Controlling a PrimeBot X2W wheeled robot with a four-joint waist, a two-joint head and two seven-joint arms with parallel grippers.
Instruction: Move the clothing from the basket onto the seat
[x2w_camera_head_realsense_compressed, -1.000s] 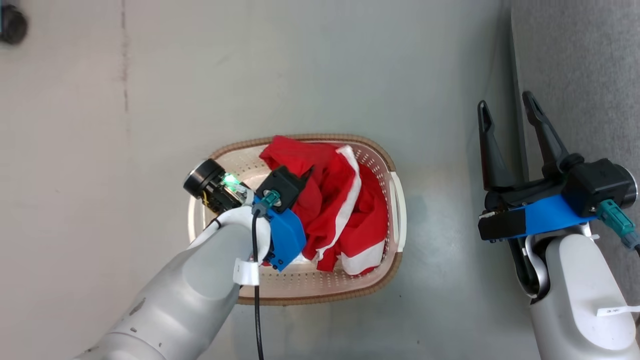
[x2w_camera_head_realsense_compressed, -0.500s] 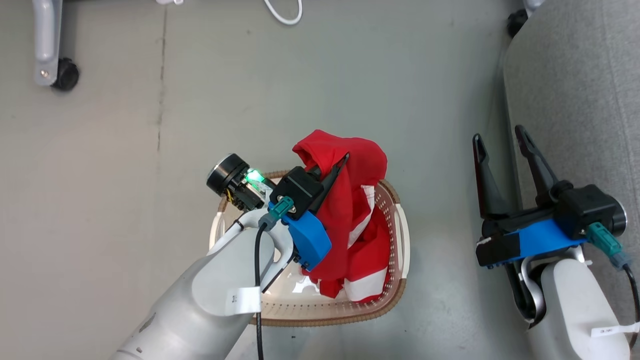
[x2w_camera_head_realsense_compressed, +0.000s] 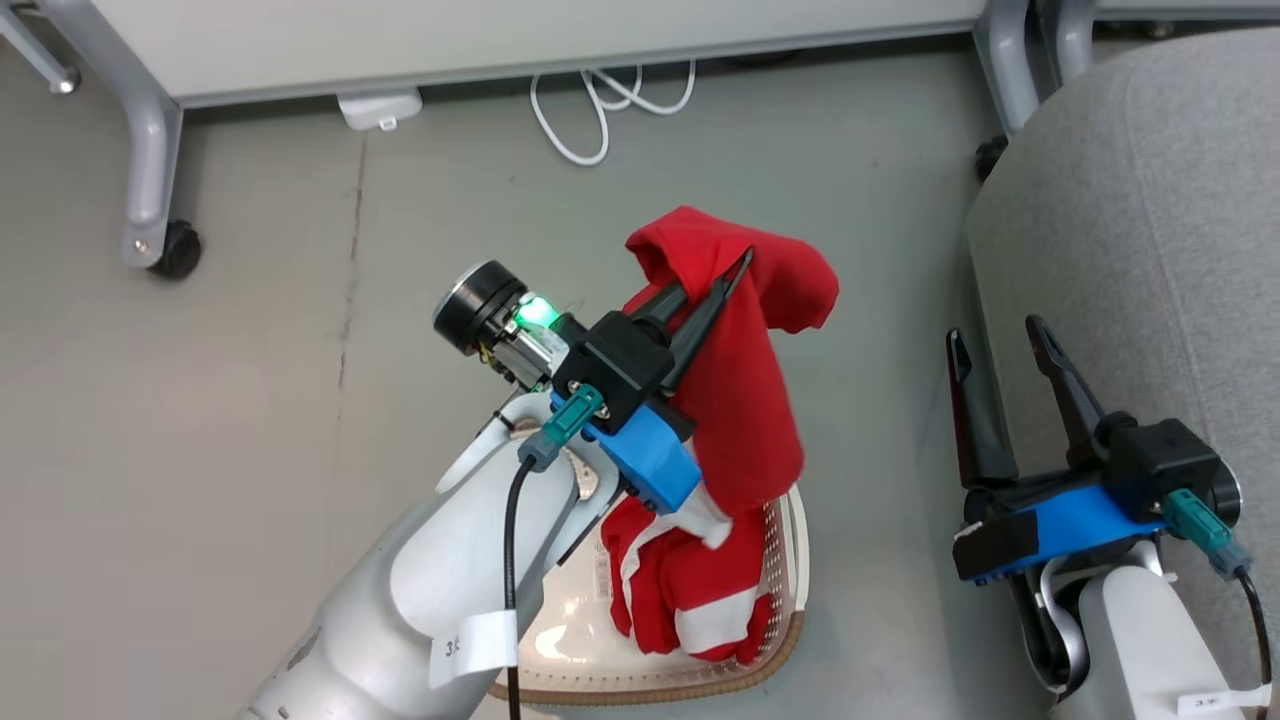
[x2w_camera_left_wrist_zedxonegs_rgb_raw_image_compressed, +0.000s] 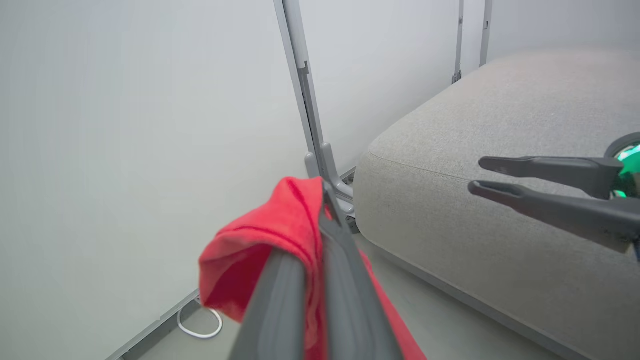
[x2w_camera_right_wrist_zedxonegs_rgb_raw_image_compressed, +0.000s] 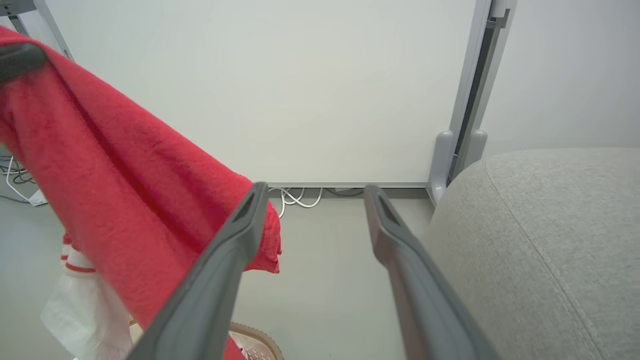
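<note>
My left gripper (x2w_camera_head_realsense_compressed: 738, 268) is shut on the red clothing (x2w_camera_head_realsense_compressed: 745, 400) and holds it up above the basket (x2w_camera_head_realsense_compressed: 797, 560). The garment hangs from the fingertips down into the basket, where its red and white folds (x2w_camera_head_realsense_compressed: 700, 600) still rest. From the left wrist, the red clothing (x2w_camera_left_wrist_zedxonegs_rgb_raw_image_compressed: 260, 250) is pinched between the shut fingers (x2w_camera_left_wrist_zedxonegs_rgb_raw_image_compressed: 345, 280). My right gripper (x2w_camera_head_realsense_compressed: 995, 335) stands open and empty beside the grey seat (x2w_camera_head_realsense_compressed: 1140, 250) at the right. The right wrist view has the clothing (x2w_camera_right_wrist_zedxonegs_rgb_raw_image_compressed: 115, 170) at left, the seat (x2w_camera_right_wrist_zedxonegs_rgb_raw_image_compressed: 540, 240) at right and the right gripper (x2w_camera_right_wrist_zedxonegs_rgb_raw_image_compressed: 312, 192) between them.
A pale partition panel on grey legs with castors (x2w_camera_head_realsense_compressed: 165, 245) runs along the far side. White cables (x2w_camera_head_realsense_compressed: 600, 110) lie on the floor under it. Bare grey floor (x2w_camera_head_realsense_compressed: 200, 450) lies to the left of the basket.
My left gripper has lifted the red clothing up out of the basket and a little rightward. The head camera has tilted up, bringing the partition and cables into view. The right gripper stays open.
</note>
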